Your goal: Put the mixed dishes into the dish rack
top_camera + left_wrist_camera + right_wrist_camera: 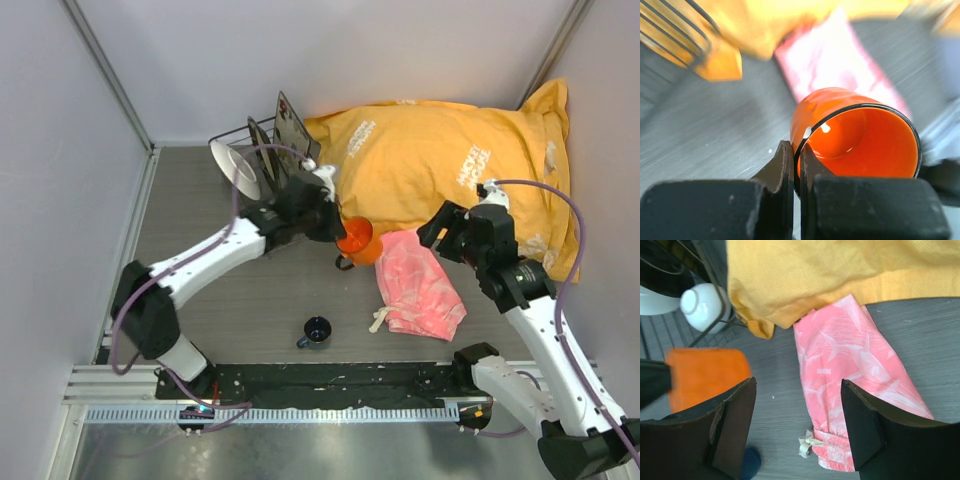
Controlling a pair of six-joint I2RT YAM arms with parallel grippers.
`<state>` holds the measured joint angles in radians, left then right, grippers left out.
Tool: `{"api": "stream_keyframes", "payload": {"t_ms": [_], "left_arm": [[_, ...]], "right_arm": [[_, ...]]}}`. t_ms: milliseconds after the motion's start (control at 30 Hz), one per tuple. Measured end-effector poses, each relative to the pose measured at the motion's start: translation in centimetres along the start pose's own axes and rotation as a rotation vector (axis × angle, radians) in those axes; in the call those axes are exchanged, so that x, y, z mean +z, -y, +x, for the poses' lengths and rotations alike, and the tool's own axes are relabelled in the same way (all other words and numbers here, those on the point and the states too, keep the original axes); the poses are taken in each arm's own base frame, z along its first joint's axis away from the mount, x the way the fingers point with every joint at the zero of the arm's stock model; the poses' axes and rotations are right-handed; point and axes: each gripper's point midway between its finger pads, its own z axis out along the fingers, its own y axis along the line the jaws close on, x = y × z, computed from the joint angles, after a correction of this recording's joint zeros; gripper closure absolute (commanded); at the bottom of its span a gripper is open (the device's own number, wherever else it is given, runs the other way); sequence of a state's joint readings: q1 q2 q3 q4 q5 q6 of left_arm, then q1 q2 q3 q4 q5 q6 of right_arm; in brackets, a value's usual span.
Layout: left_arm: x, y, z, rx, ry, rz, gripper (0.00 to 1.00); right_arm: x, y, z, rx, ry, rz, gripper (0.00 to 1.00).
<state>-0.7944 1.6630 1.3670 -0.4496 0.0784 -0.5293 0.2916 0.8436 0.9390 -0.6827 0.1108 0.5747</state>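
My left gripper (335,228) is shut on the rim of the orange mug (358,238), one finger inside and one outside. The mug (860,135) is tipped with its mouth toward the left wrist camera, just right of the dish rack (250,135). In the rack a white plate (235,168), a dark plate (262,147) and a dark tray (293,125) stand on edge, and a white bowl (702,302) sits in its corner. A small dark-blue cup (316,330) stands on the table near the front. My right gripper (440,228) hangs open above the pink cloth (840,370), holding nothing.
A big yellow bag (440,160) fills the back right, right beside the rack. The pink cloth (420,285) lies in front of it, right of the mug. Grey walls close in both sides and the back.
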Motion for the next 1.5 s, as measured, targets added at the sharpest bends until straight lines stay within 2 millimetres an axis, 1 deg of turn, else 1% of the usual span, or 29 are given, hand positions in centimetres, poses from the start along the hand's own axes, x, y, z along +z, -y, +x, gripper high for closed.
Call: {"api": "stream_keyframes", "payload": {"t_ms": [67, 167, 200, 267, 300, 333, 400, 467, 567, 667, 767, 900, 1000, 1100, 1167, 1267, 1400, 1500], "left_arm": [[-3.7, -0.2, -3.2, -0.093, 0.12, 0.07, 1.0], [-9.5, -1.9, -8.4, -0.223, 0.338, 0.142, 1.0], [-10.9, -2.6, -9.7, -0.25, 0.396, 0.154, 1.0], [-13.7, -3.8, -12.0, -0.319, 0.512, 0.19, 1.0], [-14.6, -3.9, -12.7, -0.34, 0.549, 0.217, 1.0], [-15.2, -3.8, -13.0, -0.36, 0.575, 0.249, 1.0], [-15.4, -3.3, -13.1, -0.403, 0.586, 0.319, 1.0], [-14.9, -3.0, -12.4, -0.449, 0.566, 0.377, 1.0], [-14.0, -2.8, -11.2, -0.505, 0.521, 0.422, 1.0], [-14.0, -2.3, -10.9, -0.536, 0.505, 0.463, 1.0], [-14.8, -1.5, -11.6, -0.551, 0.52, 0.516, 1.0], [-16.3, -0.2, -12.8, -0.558, 0.552, 0.604, 1.0], [-16.9, 0.4, -13.3, -0.561, 0.565, 0.649, 1.0], [-17.0, 0.6, -13.5, -0.568, 0.562, 0.671, 1.0], [-16.9, 0.7, -13.5, -0.572, 0.557, 0.677, 1.0], [-16.8, 0.7, -13.4, -0.574, 0.551, 0.682, 1.0], [-16.4, 0.5, -13.1, -0.591, 0.538, 0.679, 1.0], [-16.1, 0.4, -12.8, -0.597, 0.53, 0.677, 1.0]], "right_arm": [[-1.0, -0.6, -0.9, 0.007, 0.048, -0.041, 0.25], [-2.4, -2.3, -2.1, 0.017, 0.104, -0.141, 0.25], [-2.8, -3.0, -2.4, 0.021, 0.117, -0.179, 0.26], [-3.6, -5.3, -2.9, 0.034, 0.141, -0.31, 0.26], [-3.9, -6.7, -2.9, 0.047, 0.144, -0.391, 0.26], [-4.2, -7.6, -2.8, 0.053, 0.141, -0.45, 0.26], [-4.8, -9.9, -2.8, 0.078, 0.13, -0.588, 0.26], [-5.0, -11.8, -2.7, 0.11, 0.106, -0.704, 0.26], [-5.0, -13.9, -2.5, 0.162, 0.07, -0.843, 0.27], [-3.9, -15.0, -1.8, 0.206, 0.005, -0.914, 0.28], [-3.4, -15.9, -1.6, 0.224, -0.041, -0.967, 0.29], [-4.5, -16.8, -1.8, 0.206, -0.043, -1.04, 0.3], [-5.3, -17.3, -2.0, 0.189, -0.039, -1.087, 0.3], [-5.8, -17.7, -1.9, 0.171, -0.048, -1.124, 0.31], [-5.7, -18.0, -1.7, 0.163, -0.061, -1.135, 0.31], [-5.3, -19.1, -0.9, 0.152, -0.102, -1.154, 0.32], [-5.3, -21.5, 0.9, 0.107, -0.163, -1.189, 0.33], [-5.4, -23.2, 1.6, 0.074, -0.176, -1.215, 0.36]]}}
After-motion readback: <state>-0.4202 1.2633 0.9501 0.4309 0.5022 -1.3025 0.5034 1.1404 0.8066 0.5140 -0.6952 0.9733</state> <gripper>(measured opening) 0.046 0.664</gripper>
